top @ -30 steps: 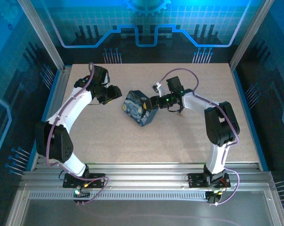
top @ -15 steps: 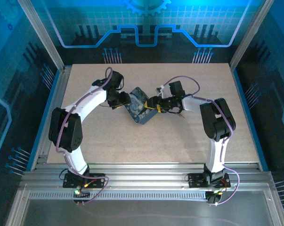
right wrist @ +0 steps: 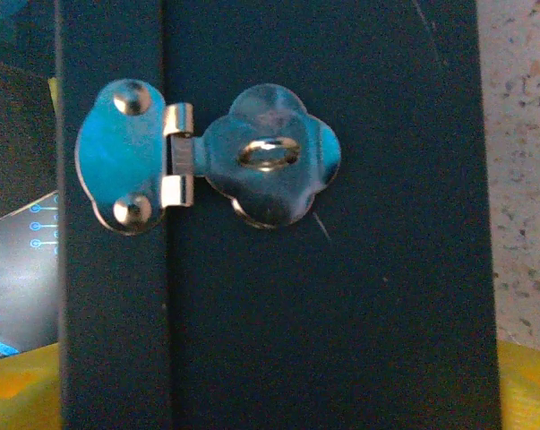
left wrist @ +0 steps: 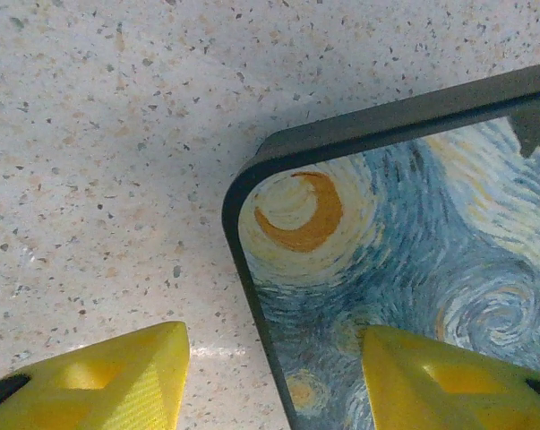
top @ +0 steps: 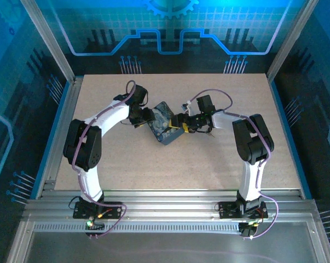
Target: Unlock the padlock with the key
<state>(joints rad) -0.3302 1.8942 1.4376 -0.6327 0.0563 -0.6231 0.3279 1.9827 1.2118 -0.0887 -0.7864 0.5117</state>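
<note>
at mid-table, left pincer (left wrist: 271, 348) and right pincer (right wrist: 270, 387) both gape wide astride the swirl-painted box (top: 163, 123).

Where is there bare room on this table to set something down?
Bare: the wide near strip of beige speckled table between the dark blue swirl-painted box and the arm bases; the far strip along the back edge; the right side beyond the right arm. Crowded: mid-table, where left gripper and right gripper flank the box.
</note>
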